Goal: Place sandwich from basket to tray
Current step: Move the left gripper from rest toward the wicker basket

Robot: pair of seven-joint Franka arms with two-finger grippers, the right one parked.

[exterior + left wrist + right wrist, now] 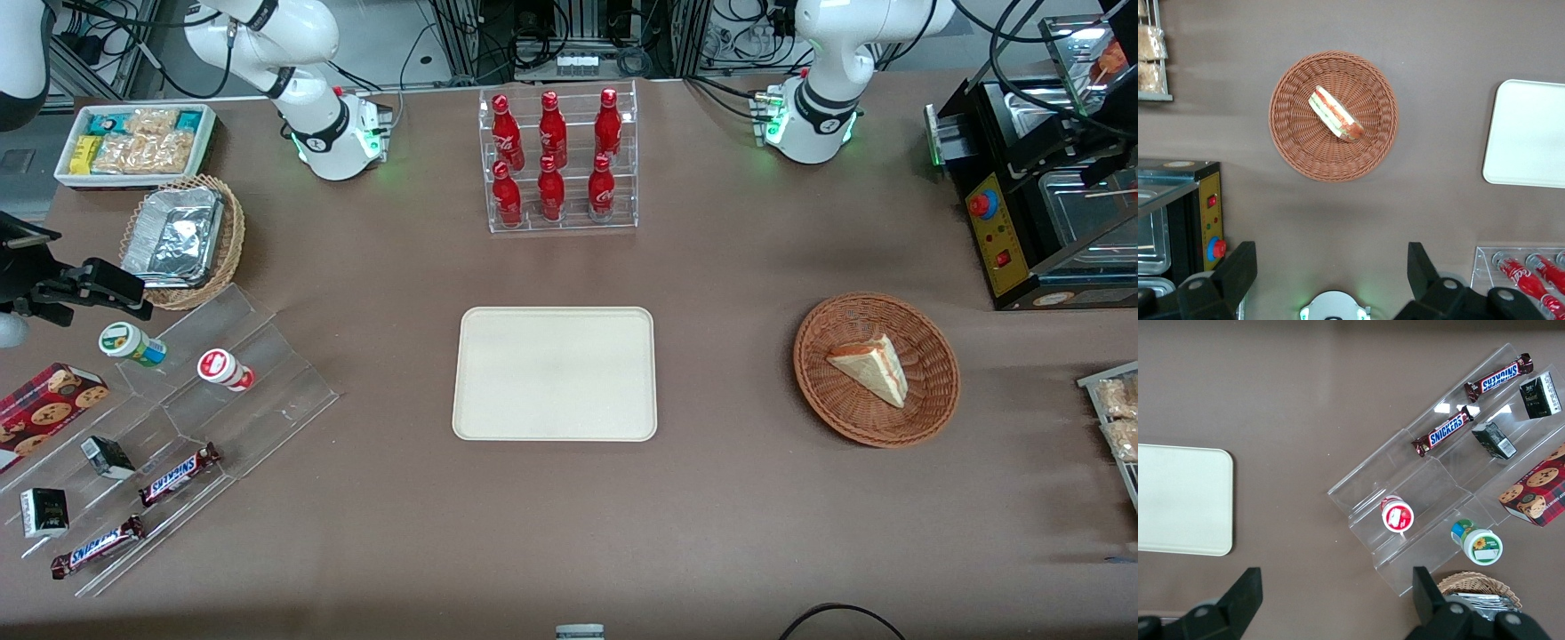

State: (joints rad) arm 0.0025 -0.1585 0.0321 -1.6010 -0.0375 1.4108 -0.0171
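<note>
The sandwich (871,366), a white bread wedge with red-and-green filling, lies in the round reddish-brown wicker basket (827,400) toward the working arm's end of the table. The cream tray (555,373) lies flat mid-table and holds nothing. In the left wrist view the sandwich (1336,115) shows in the basket (1298,147), with a corner of the tray (1531,133) beside it. The left gripper (1330,248) is open and empty, high above bare table between the basket and its arm's base, farther from the front camera than the basket.
A clear rack of red cola bottles (558,160) stands farther from the front camera than the tray. A black oven (1031,196) and a snack rack (1116,427) sit near the basket. A clear stepped stand with snacks (178,418) lies toward the parked arm's end.
</note>
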